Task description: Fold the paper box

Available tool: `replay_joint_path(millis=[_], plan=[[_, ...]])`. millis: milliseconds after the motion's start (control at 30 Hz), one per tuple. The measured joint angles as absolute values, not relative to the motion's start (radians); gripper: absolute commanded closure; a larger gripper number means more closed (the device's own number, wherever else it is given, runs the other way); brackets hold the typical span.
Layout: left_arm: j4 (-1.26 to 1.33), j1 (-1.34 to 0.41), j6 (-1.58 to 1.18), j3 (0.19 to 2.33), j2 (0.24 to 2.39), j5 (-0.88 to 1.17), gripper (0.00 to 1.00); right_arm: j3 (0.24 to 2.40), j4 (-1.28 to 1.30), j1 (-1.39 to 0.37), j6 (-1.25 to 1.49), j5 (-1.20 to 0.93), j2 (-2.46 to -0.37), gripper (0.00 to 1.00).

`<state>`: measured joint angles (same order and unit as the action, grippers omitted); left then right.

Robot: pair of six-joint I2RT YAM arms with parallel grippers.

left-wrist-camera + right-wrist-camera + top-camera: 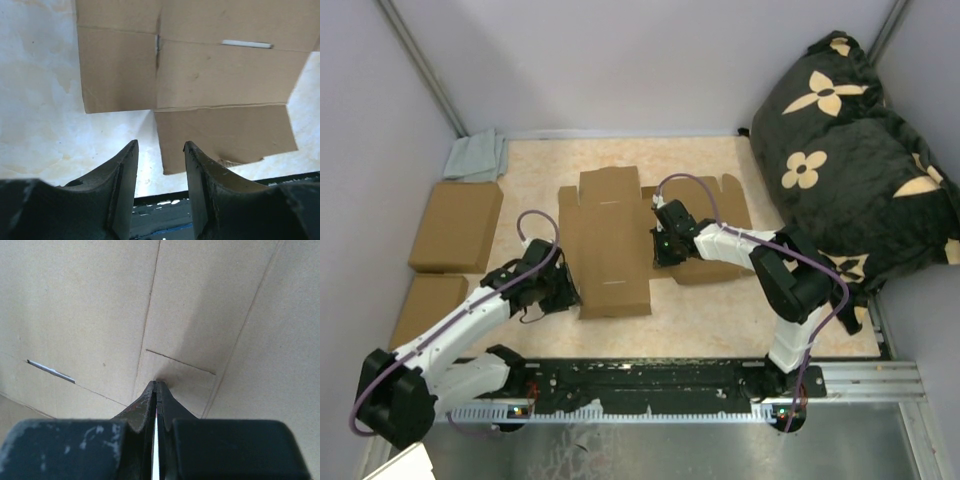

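Status: early stage. The paper box (615, 250) lies as a die-cut sheet, flat on the bench (535, 165). It sits at mid-bench in front of both arms, well apart from the two smaller closed boxes (455, 225) at the left side. No panel stands upright and no flap is tucked. On this evidence no fold is judged complete, and all wall raising, flap folding and closing is left to do. The left gripper (161, 146) is released, jaws spread with nothing between them. It hovers over bare bench just beside the sheet's near left edge and does not touch it. The right gripper (156, 385) is clenched, jaws pressed together. Its tips are at the sheet surface near a short cut line (180, 362), on the right part of the sheet. Whether a thin ridge of cardboard is pinched between the tips cannot be told from the wrist view; nothing is seen held. Appearance of the sheet: plain brown corrugated board, unprinted, with straight score lines between panels. A narrow slot (247, 44) is cut through one panel, and stepped flaps run along the far and left edges. The surface is clean apart from faint marks. The near edge of one flap looks slightly ragged in the left wrist view.
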<state>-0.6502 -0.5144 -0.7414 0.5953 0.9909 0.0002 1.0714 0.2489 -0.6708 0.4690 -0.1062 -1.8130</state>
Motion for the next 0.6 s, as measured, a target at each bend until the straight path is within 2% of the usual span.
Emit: replay_joint_path(millis=[300, 600], plan=[[-0.599, -0.514, -0.765, 0.543, 1.089, -0.019, 0.42, 1.068, 0.245, -0.671, 0.472, -0.107, -1.812, 1.00], [-0.542, -0.514, -0.766, 0.566, 1.179, -0.107, 0.42, 1.068, 0.244, -0.671, 0.472, -0.107, -1.812, 1.00]])
